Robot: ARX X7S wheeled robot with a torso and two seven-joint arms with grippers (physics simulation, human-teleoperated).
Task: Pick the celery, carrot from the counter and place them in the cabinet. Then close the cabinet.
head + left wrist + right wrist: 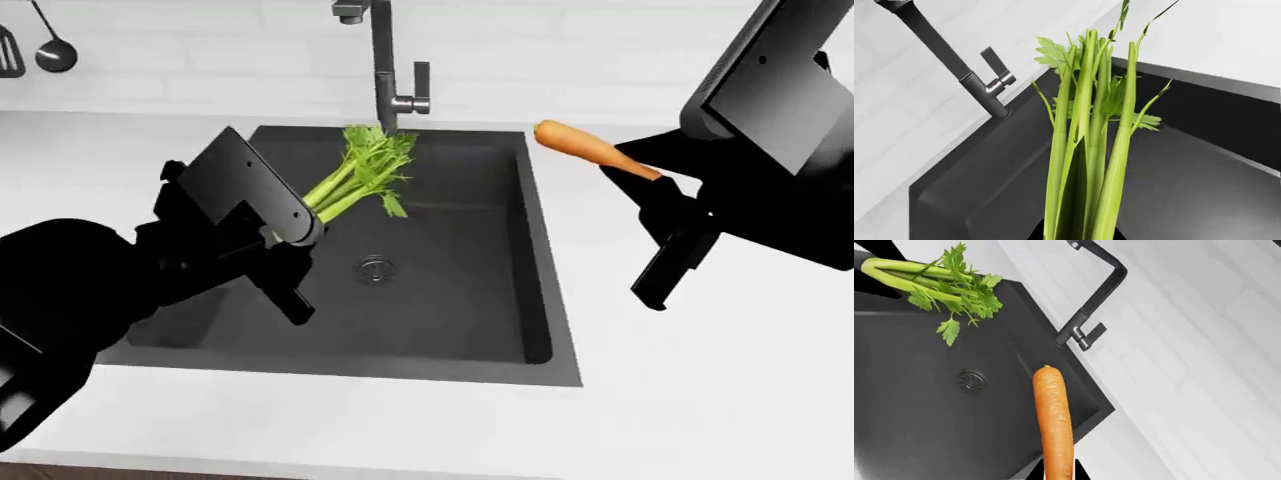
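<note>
Celery sat pinched in our left gripper, carrot in our right gripper; both lifted, we next needed the cabinet, unseen.

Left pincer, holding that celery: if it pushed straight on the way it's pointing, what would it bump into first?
Probably the dark faucet behind the sink, with the celery tips arriving first; depth is unclear.

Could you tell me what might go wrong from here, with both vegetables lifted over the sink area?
The pale green celery bunch with leafy tops juts far out of the left gripper, held only at its base, above the dark grey sink; a slip would probably drop it in the basin. The tapered orange carrot is held at one end by the right gripper, so it may pivot. Both tips sit near the dark metal faucet and could hit it.
</note>
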